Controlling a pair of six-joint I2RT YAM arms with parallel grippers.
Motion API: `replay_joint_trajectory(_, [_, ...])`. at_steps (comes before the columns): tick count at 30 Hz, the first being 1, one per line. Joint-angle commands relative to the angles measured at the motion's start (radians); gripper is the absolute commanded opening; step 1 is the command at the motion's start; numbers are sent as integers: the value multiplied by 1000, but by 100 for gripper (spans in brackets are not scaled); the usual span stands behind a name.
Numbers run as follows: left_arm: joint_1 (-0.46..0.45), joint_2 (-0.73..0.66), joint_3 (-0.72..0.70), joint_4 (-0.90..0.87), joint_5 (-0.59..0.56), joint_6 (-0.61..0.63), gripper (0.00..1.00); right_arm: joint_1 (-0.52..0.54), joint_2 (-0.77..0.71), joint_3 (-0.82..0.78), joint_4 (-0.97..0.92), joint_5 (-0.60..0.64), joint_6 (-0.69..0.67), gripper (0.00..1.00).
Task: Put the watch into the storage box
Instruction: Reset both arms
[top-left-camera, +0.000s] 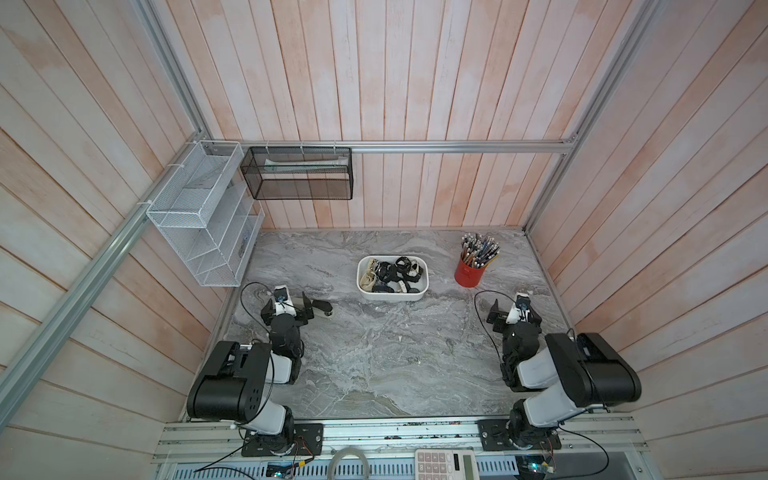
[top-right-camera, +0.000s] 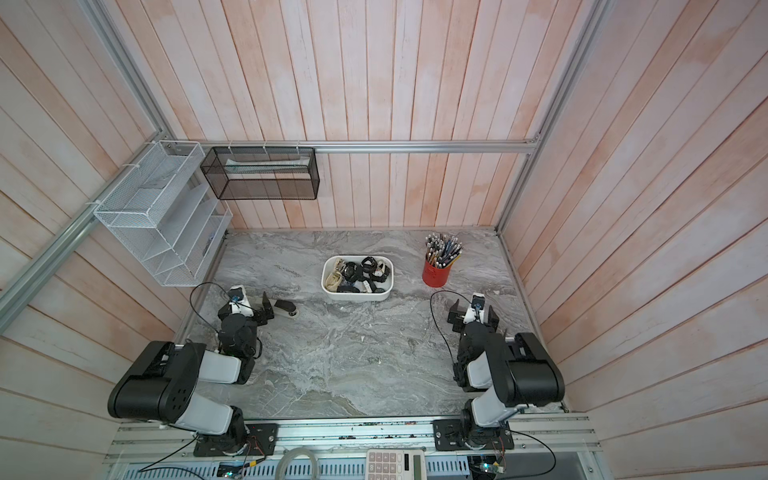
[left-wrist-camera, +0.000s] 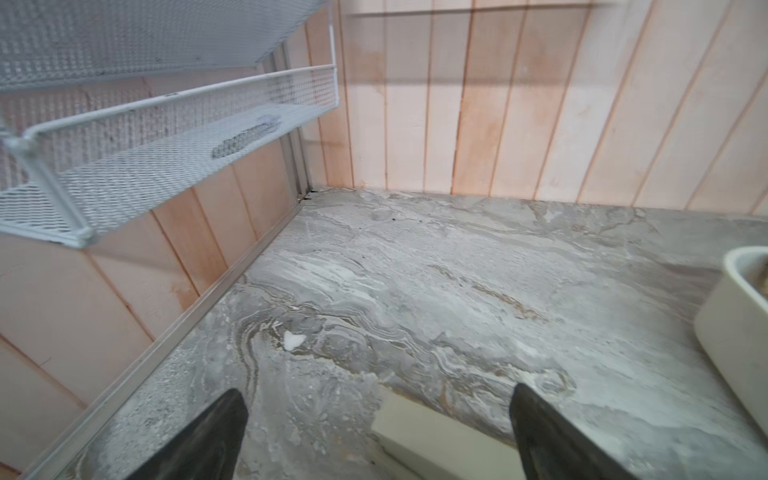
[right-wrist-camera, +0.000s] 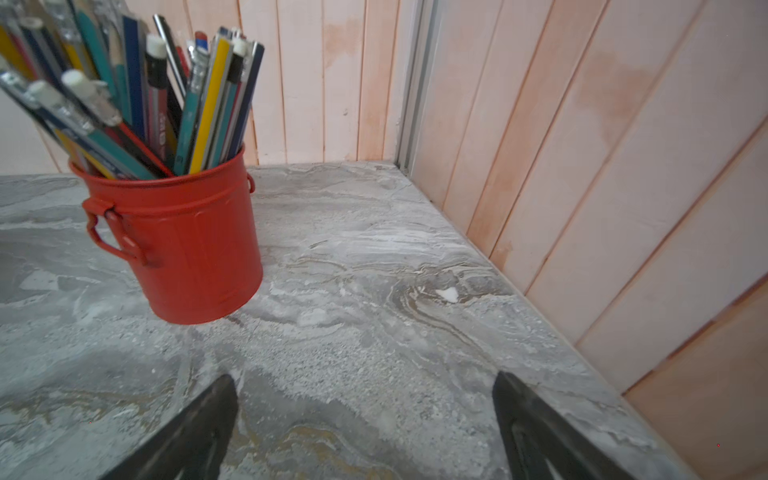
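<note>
While 1 dark watch (top-left-camera: 322, 306) lies loose on the desk (top-left-camera: 374, 353), just beside my left jaws (wide, empty), the job isn't finished. Storage box (top-left-camera: 390, 296), mid-desk, already holds several watches. Right jaws wide, empty. Grey marbled surface; white mesh rack (top-left-camera: 199, 232) left, plank walls, red pencil pot (top-left-camera: 468, 272) right.

Light was diffuse and even. The wall planks (top-left-camera: 374, 83) bowed toward frame edges in both top views. The right gripper (right-wrist-camera: 365, 375) had blurred fingers (right-wrist-camera: 195, 436); soft shadow dimmed the table (right-wrist-camera: 374, 249) just ahead.
</note>
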Motion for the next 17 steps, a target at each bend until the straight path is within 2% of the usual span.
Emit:
replay_joint_trajectory(1, [18,-6,70,-69,108,-42,100,-6,-71,97,-99,-70,17,98])
replay_joint_trajectory(3, [15,19,57,0,104,-34,100,-14,-24,114,-54,-8,49,98])
replay_joint_trajectory(5, [16,-2,74,-67,104,-38,100,-19,-33,120,-82,-13,51,98])
replay_joint_trajectory(17, [16,3,67,-48,103,-38,100,-34,-48,138,-144,-46,63,98])
